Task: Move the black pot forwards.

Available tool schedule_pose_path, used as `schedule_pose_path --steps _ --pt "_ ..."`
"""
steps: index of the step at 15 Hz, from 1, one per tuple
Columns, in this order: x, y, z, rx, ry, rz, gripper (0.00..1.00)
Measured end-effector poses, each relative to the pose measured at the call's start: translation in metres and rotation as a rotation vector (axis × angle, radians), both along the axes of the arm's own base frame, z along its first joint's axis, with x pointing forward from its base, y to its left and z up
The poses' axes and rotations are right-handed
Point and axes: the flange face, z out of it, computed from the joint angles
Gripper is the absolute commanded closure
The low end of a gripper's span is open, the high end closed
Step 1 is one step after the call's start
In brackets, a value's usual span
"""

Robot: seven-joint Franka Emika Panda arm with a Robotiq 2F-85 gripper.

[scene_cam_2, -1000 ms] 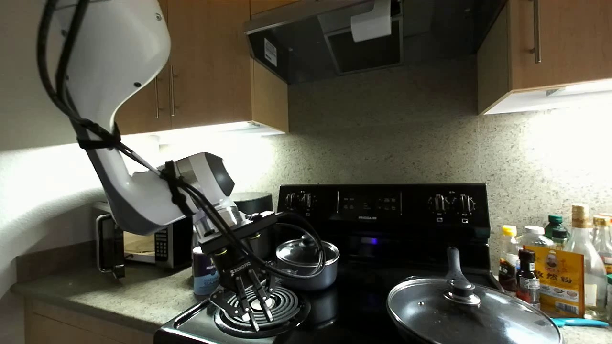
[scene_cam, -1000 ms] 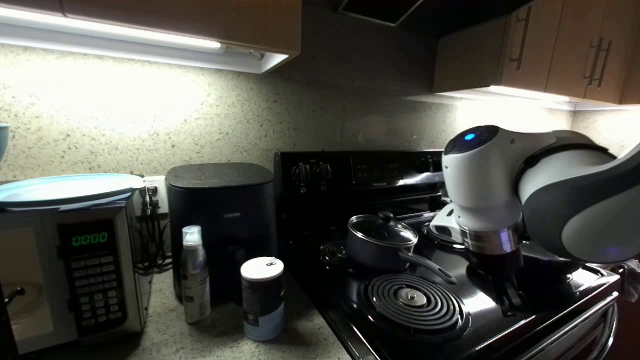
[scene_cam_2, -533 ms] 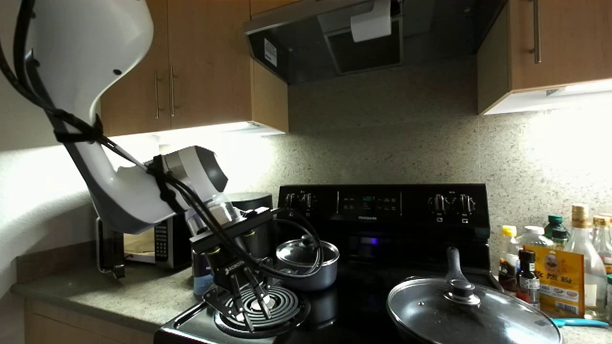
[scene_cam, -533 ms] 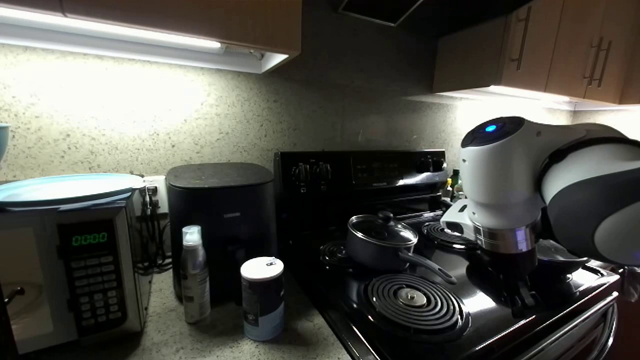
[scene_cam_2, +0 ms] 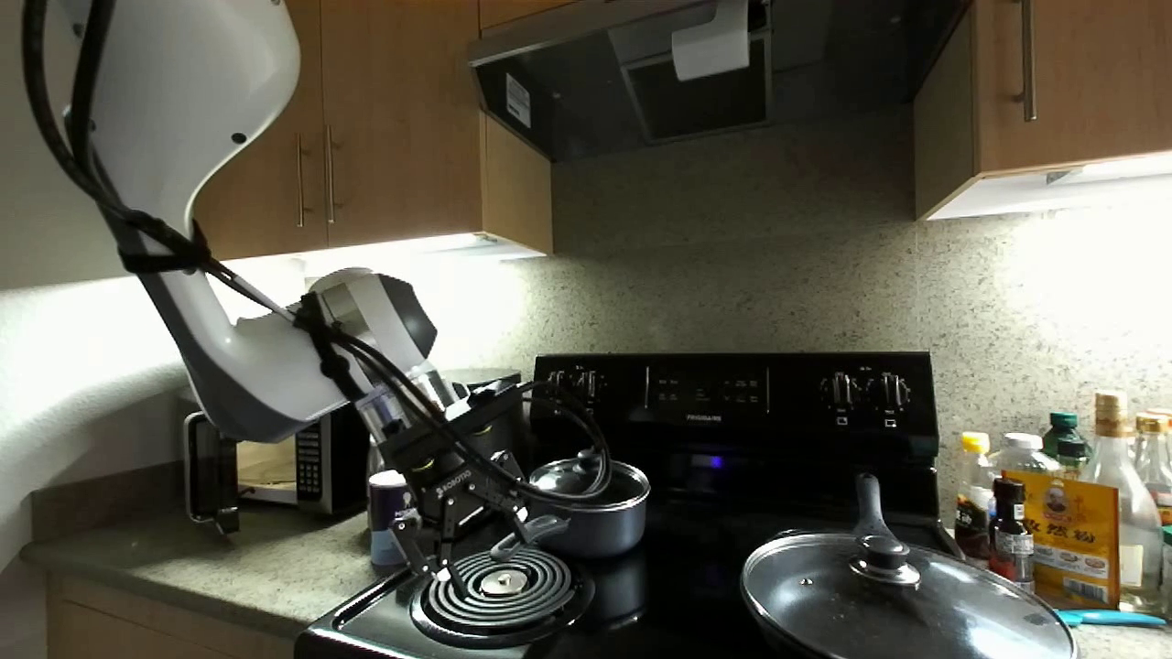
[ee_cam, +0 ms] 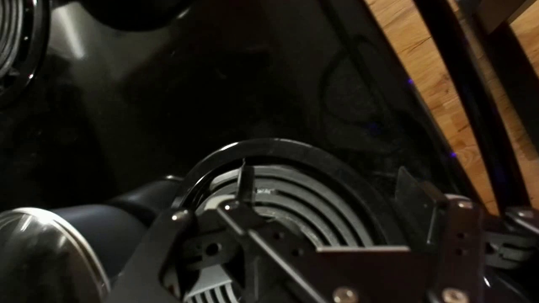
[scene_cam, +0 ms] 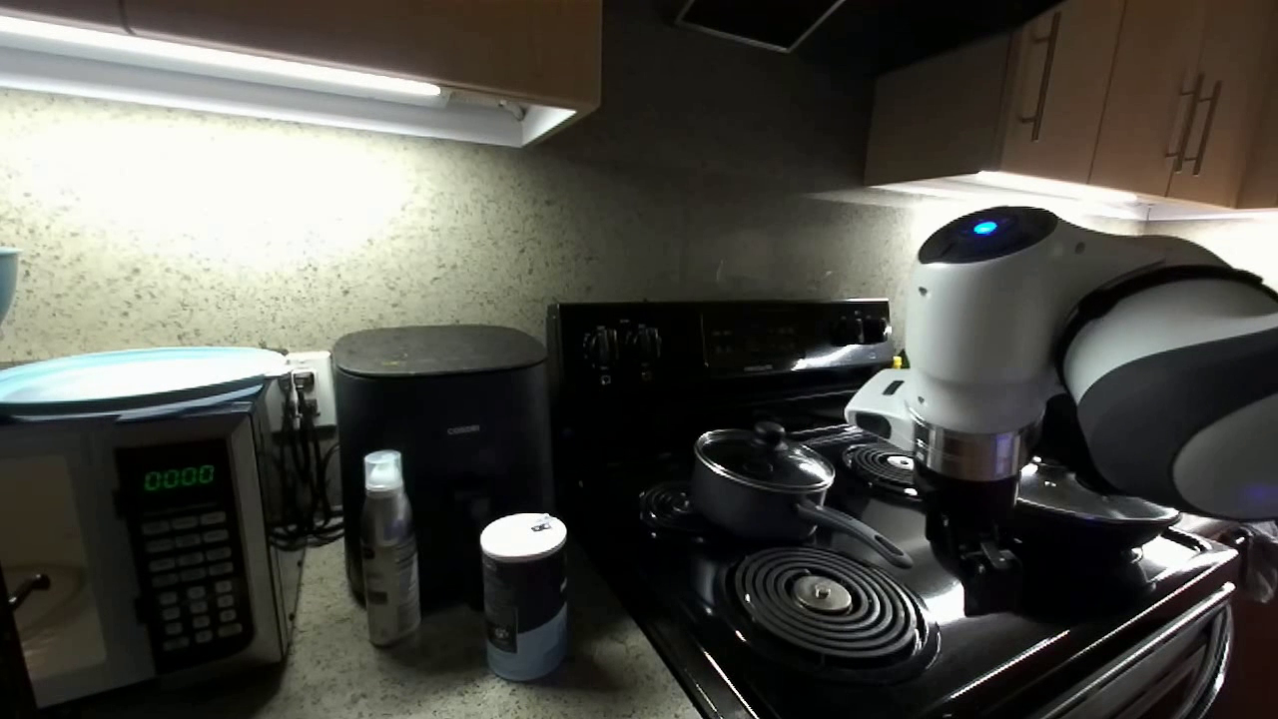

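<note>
Fingers [ee_cam: 421, 206] spread well apart, with the front burner [scene_cam: 824, 594] showing between them in the wrist view. Behind that burner, near the back of the stove [scene_cam_2: 696, 567], sits the black pot [scene_cam: 749, 511], its lid [scene_cam: 764, 464] on. In an exterior view one finger overlaps the pot's handle [scene_cam_2: 548, 526], which reaches forward; from where I stand I can't tell whether they touch. Across the stove, well apart, stands the wider lidded pan [scene_cam_2: 902, 599].
</note>
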Motion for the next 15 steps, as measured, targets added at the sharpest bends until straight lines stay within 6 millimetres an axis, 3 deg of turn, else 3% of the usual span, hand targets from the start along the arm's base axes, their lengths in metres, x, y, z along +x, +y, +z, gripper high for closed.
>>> schedule_pose_path --steps 2,5,8,12,15 --pt "0.007 -0.001 0.005 -0.018 -0.023 0.02 0.0" --pt "0.01 -0.002 0.004 -0.017 -0.024 0.019 0.0" --pt "0.018 0.01 0.006 0.119 -0.057 -0.009 0.0" --pt "0.045 0.028 0.008 0.347 -0.097 -0.133 0.0" --pt "0.056 0.031 0.005 0.391 -0.103 -0.173 0.0"
